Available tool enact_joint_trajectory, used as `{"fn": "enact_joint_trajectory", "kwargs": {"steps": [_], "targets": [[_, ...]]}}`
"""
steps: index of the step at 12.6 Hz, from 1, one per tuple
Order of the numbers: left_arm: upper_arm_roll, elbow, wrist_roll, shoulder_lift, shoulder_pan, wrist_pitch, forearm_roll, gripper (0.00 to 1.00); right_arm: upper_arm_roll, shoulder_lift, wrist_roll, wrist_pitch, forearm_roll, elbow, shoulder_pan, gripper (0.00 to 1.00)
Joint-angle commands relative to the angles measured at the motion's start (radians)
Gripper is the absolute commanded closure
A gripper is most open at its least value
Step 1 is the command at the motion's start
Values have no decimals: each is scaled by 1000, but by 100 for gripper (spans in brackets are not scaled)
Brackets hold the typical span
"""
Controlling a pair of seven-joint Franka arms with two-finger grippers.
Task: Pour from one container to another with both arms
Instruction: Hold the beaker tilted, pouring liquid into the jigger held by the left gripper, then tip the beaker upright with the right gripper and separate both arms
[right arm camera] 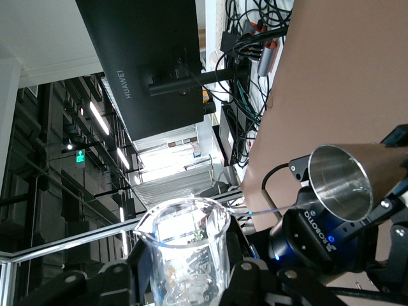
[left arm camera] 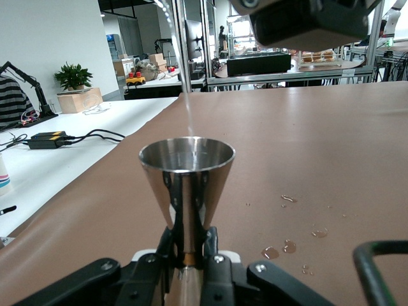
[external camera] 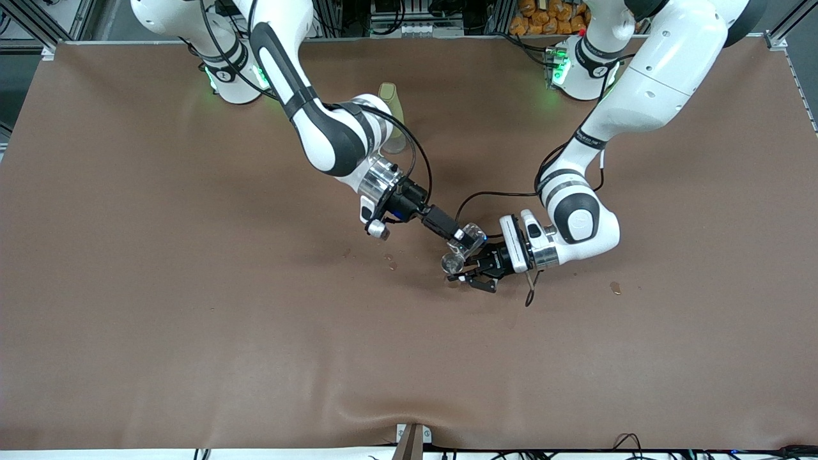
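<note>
A shiny steel jigger (left arm camera: 187, 185) stands upright in my left gripper (left arm camera: 189, 245), which is shut on its narrow waist just above the table's middle (external camera: 470, 276). The jigger's open cup (external camera: 452, 262) (right arm camera: 341, 183) faces up. My right gripper (external camera: 461, 239) (right arm camera: 189, 271) is shut on a clear glass beaker (external camera: 471, 237) (right arm camera: 187, 252), tipped over the jigger. A thin stream of water (left arm camera: 189, 118) (right arm camera: 275, 208) runs from the beaker's spout into the jigger's cup.
A tall yellow-green bottle (external camera: 393, 108) stands on the brown table (external camera: 192, 306) near the right arm, partly hidden by that arm. Small water drops (left arm camera: 290, 245) (external camera: 390, 260) lie on the table beside the jigger. Another wet spot (external camera: 615, 287) lies toward the left arm's end.
</note>
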Motion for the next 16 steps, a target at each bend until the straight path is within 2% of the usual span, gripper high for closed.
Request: {"fn": "enact_joint_trajectory", "kwargs": {"steps": [1, 6, 10, 14, 16], "targets": [[-7, -9, 11, -10, 7, 0, -32, 100, -16, 6, -101, 3, 247, 19, 11, 83], [-7, -9, -6, -13, 7, 0, -32, 100, -16, 6, -77, 3, 249, 19, 10, 83], [-7, -17, -23, -18, 7, 0, -32, 100, -17, 5, -63, 3, 212, 19, 13, 84], [-7, -21, -26, -19, 8, -2, -32, 100, -23, -11, -103, 15, 82, 13, 7, 84], [-5, -23, -26, -22, 10, -2, -30, 100, -25, -26, -103, 15, -34, 6, 2, 84]]}}
